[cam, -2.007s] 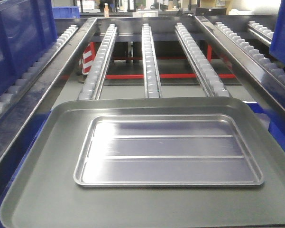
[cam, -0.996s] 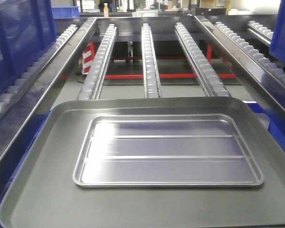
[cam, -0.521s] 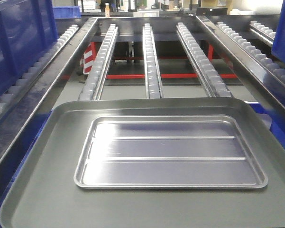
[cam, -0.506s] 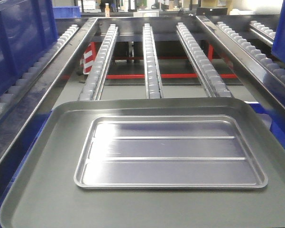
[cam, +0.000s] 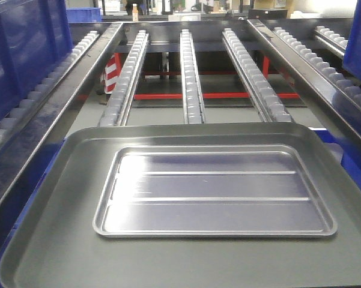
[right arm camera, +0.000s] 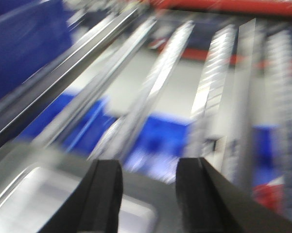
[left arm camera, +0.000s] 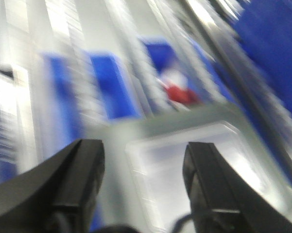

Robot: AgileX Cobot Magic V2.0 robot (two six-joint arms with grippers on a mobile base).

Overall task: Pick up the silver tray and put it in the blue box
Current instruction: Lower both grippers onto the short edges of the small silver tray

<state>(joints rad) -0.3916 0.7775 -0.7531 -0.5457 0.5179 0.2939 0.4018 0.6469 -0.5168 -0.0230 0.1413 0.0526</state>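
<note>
The silver tray (cam: 213, 192) lies flat in the middle of the big grey tray (cam: 54, 228), with grey floor showing all around it. It is in the same spot on the grey tray as it was two seconds ago and half a second ago. Only the whole front picture has slid a tiny bit since half a second ago, so the trays and the roller rails (cam: 189, 78) behind them sit a little differently in the frame. A blue box (cam: 24, 60) stands up at the left side, next to the rails and well apart from the silver tray. No arm shows in the front view, now or before. Both wrist views are very blurry. In the left wrist view the left gripper (left arm camera: 145, 148) has its two black fingers (left arm camera: 82, 179) wide apart with nothing between them, and a pale shape that looks like the silver tray (left arm camera: 194, 170) lies below and past them. In the right wrist view the right gripper (right arm camera: 149, 167) also has a gap between its fingers (right arm camera: 107, 194) and holds nothing. A shiny tray corner (right arm camera: 29, 194) shows at the bottom left there.
</note>
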